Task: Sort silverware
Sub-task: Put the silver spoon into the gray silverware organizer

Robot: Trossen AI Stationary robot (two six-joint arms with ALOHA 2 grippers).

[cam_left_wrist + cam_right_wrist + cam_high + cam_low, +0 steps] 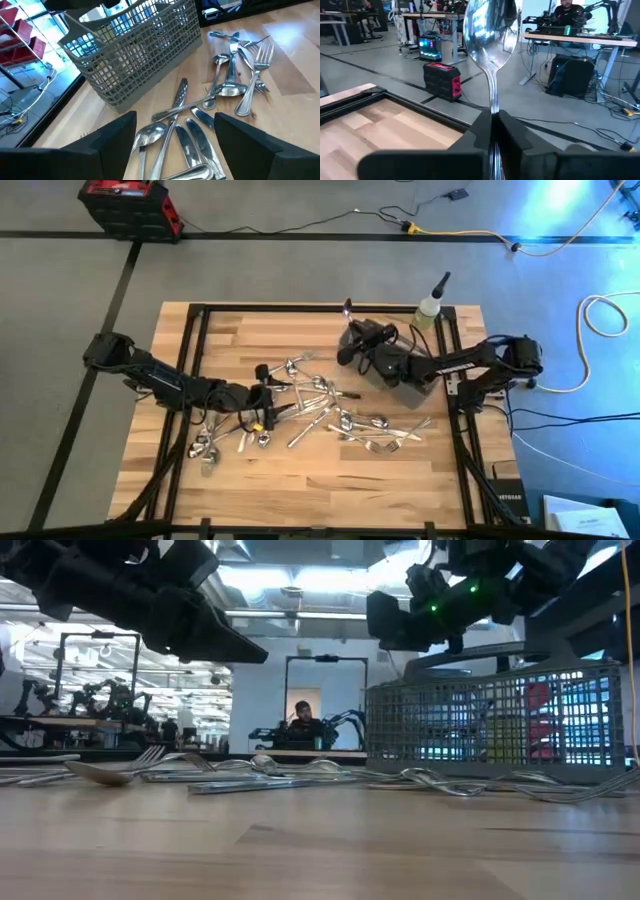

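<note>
I'm holding a spoon (489, 37) upright, pinched in my right gripper (492, 131) above the mesh basket (400, 375). My left gripper (175, 137) is hovering, fingers spread, over the silverware pile (310, 405) on the wooden table (300, 480).

On the table (300, 480), the silverware (320, 405) lies scattered across the middle, with the mesh basket (395, 370) at about two o'clock from it. A bottle (430, 308) stands at one o'clock from the basket, near the table's far edge. The left gripper (268, 405) hangs over the nine o'clock side of the scatter; the right gripper (350, 345), at ten o'clock from the basket, pinches a spoon (489, 35).
</note>
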